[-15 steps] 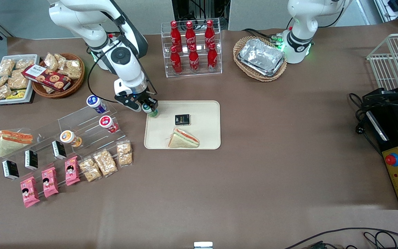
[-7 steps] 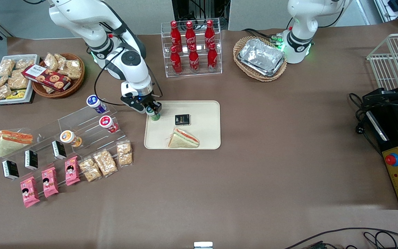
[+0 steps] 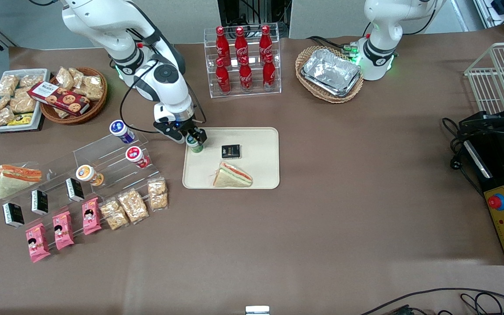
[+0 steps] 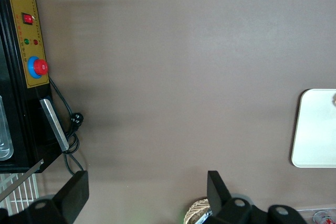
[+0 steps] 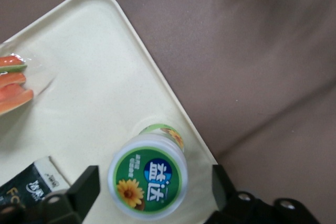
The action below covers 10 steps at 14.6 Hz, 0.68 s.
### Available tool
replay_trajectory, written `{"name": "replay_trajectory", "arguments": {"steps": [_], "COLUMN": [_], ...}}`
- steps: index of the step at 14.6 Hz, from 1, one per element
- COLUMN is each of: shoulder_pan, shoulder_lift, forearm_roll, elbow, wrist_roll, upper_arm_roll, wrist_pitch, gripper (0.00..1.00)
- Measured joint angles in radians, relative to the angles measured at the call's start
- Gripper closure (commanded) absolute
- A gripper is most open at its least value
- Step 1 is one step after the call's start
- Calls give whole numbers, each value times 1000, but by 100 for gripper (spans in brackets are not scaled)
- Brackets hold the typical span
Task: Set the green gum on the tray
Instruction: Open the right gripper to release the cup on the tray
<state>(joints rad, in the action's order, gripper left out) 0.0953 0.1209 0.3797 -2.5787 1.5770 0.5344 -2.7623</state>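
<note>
The green gum [image 3: 196,146], a small bottle with a white lid and green label, stands upright on the cream tray [image 3: 260,144], just inside the tray's corner nearest the working arm's base. My gripper [image 3: 195,139] is over it, open, with a finger on each side of the lid and a gap on both sides. The right wrist view shows the lid of the green gum [image 5: 148,179] between the gripper's [image 5: 153,182] dark fingers [image 5: 88,183], on the tray [image 5: 94,77]. The tray's edge also shows in the left wrist view [image 4: 315,129].
On the tray lie a black packet [image 3: 230,151] and a wrapped sandwich [image 3: 233,175]. A clear stepped stand beside the tray, toward the working arm's end, holds a blue-purple bottle [image 3: 120,131] and a red bottle [image 3: 136,156]. A cola rack [image 3: 243,61] stands farther from the camera.
My gripper set the green gum down on the tray, just inside its corner. The bottle now stands on the tray and the fingers are apart from it.
</note>
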Motion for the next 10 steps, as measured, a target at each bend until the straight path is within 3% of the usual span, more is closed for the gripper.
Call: {"name": "replay_trajectory", "arguments": {"steps": [7, 10], "shoulder_pan": [1, 0], "shoulder_lift": [-5, -16], "forearm_roll": [1, 1], "elbow": [48, 106], "wrist_roll": [0, 1], "upper_arm_roll": [3, 28], "wrist_pitch": [3, 98], "gripper": [0, 0]}}
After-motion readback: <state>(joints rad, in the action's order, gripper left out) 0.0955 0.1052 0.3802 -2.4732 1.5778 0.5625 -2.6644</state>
